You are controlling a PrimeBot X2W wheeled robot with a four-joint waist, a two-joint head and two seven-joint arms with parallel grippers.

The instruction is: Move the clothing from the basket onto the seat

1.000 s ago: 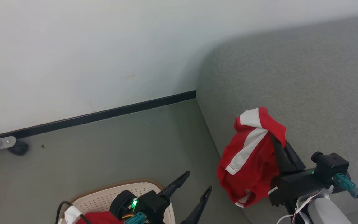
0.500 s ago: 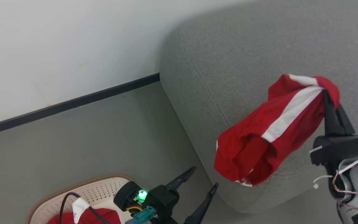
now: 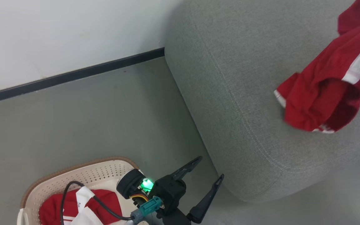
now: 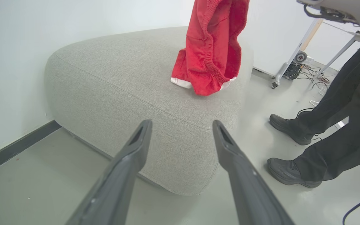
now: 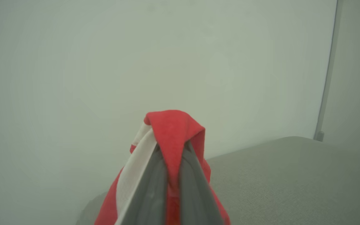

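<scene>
A piece of the red and white clothing (image 3: 320, 93) hangs over the top of the grey seat (image 3: 239, 78), and my right gripper (image 5: 172, 147) is shut on its upper fold (image 5: 170, 125). In the left wrist view that clothing (image 4: 211, 47) dangles with its lower hem at the seat (image 4: 120, 84) cushion; whether it touches is unclear. My left gripper (image 3: 210, 168) stands open and empty low beside the seat's front corner, just right of the basket (image 3: 73, 175). More red clothing (image 3: 52, 209) lies in the basket, partly behind my left wrist and its cable.
The wall and its black skirting (image 3: 73, 75) run behind the floor (image 3: 105, 118) between basket and seat. A person's legs and dark shoes (image 4: 292, 134) stand to the right of the seat, with a wheeled frame and cables (image 4: 295, 59) behind them.
The head camera has swung. My right gripper has carried the hanging clothing farther right, over the seat's top. The left gripper stays open beside the basket.
</scene>
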